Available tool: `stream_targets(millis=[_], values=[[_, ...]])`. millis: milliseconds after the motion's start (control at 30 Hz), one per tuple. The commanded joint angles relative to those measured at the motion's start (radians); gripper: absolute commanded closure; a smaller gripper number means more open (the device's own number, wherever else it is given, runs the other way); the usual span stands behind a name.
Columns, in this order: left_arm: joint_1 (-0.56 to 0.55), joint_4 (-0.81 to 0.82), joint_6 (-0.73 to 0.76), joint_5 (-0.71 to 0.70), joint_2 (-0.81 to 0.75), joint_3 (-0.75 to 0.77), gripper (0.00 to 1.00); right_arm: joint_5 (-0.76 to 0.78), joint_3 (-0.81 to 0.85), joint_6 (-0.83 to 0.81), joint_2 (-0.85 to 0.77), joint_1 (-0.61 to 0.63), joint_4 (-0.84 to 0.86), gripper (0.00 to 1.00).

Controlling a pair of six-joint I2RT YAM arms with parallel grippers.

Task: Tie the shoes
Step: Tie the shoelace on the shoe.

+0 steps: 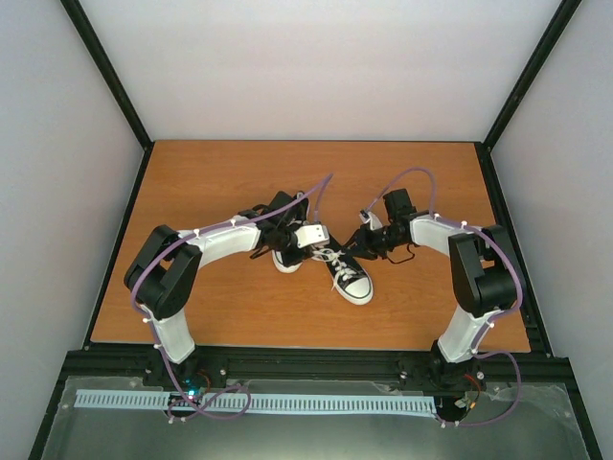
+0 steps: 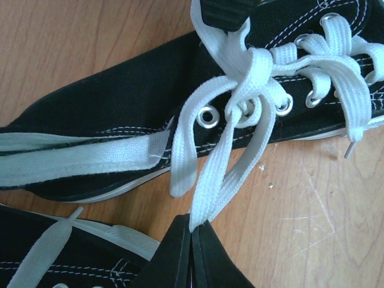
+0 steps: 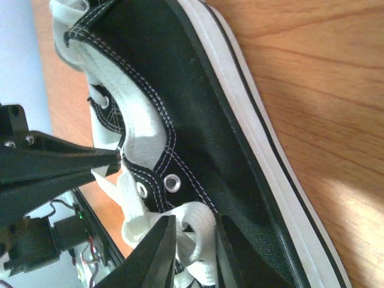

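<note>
Two black sneakers with white toe caps lie mid-table: one [image 1: 352, 280] toe toward me, the other [image 1: 285, 259] partly under my left arm. My left gripper [image 1: 299, 236] is shut on the tip of a white lace loop [image 2: 207, 192] and holds it taut from the half-formed knot [image 2: 252, 78] on the first shoe [image 2: 120, 90]. My right gripper [image 1: 369, 240] reaches that shoe [image 3: 204, 108] from the other side. Its fingers [image 3: 159, 252] stand a little apart, closed around a bunched lace loop [image 3: 201, 231] at the top eyelets. The second shoe [image 2: 36, 258] lies beside my left fingers [image 2: 174, 258].
The wooden table [image 1: 211, 182] is ringed by a black frame [image 1: 316, 364] and white walls. A lace end [image 2: 354, 129] trails over the first shoe's side onto the wood. My left gripper's black fingers [image 3: 60, 162] show in the right wrist view.
</note>
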Motion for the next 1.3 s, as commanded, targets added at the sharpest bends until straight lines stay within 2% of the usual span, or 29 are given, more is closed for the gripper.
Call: stream_targets(millis=[0, 67, 100, 267, 567, 767, 1033, 1267], values=[[0.007, 0.007, -0.007, -0.008, 0.005, 0.048, 0.99, -0.030, -0.006, -0.005, -0.031, 0.007, -0.002, 0.88], [0.007, 0.010, 0.001, -0.016, 0.007, 0.056, 0.99, -0.030, -0.015, -0.009, -0.036, 0.007, -0.005, 0.96], [0.008, 0.018, 0.006, -0.026, 0.009, 0.060, 0.99, -0.028, -0.023, -0.013, -0.041, 0.007, -0.014, 0.97], [0.027, 0.105, 0.049, -0.125, 0.034, 0.059, 0.99, 0.001, -0.085, -0.055, -0.091, 0.007, -0.086, 0.97], [0.033, 0.207, 0.085, -0.167, 0.075, 0.057, 0.99, 0.034, -0.177, -0.051, -0.171, 0.007, -0.110, 0.97], [0.033, 0.182, 0.116, -0.128, 0.073, 0.073, 0.99, 0.031, -0.165, -0.043, -0.165, 0.007, -0.094, 0.97], [0.036, 0.275, 0.134, -0.221, 0.109, 0.044, 0.99, 0.048, -0.213, -0.064, -0.163, 0.006, -0.109, 0.97], [0.036, 0.287, 0.135, -0.240, 0.122, 0.043, 0.99, 0.054, -0.237, -0.062, -0.160, 0.007, -0.088, 0.97]])
